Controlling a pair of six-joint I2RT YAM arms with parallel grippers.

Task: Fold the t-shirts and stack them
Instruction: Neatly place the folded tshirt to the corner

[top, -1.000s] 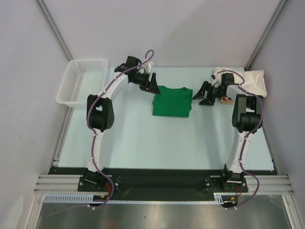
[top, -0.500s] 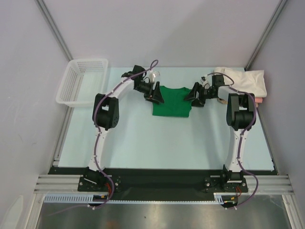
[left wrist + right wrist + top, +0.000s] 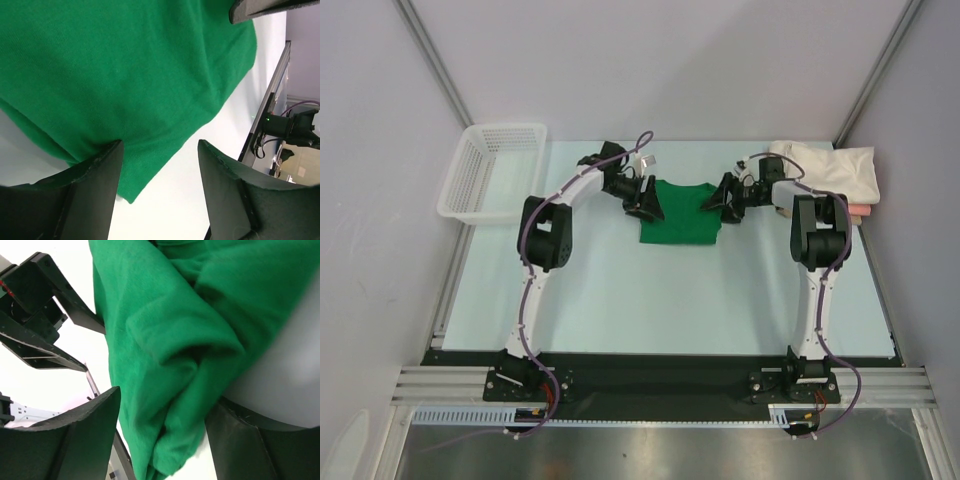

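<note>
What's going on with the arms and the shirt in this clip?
Two robot arms are working on a folded green t-shirt lying on the table. The left arm and right arm each reach to one far corner of it, jaws open with green cloth between them, not yet closed. A cream t-shirt lies at the far right, a salmon-pink one showing at its edge. A white basket sits far left.
</note>
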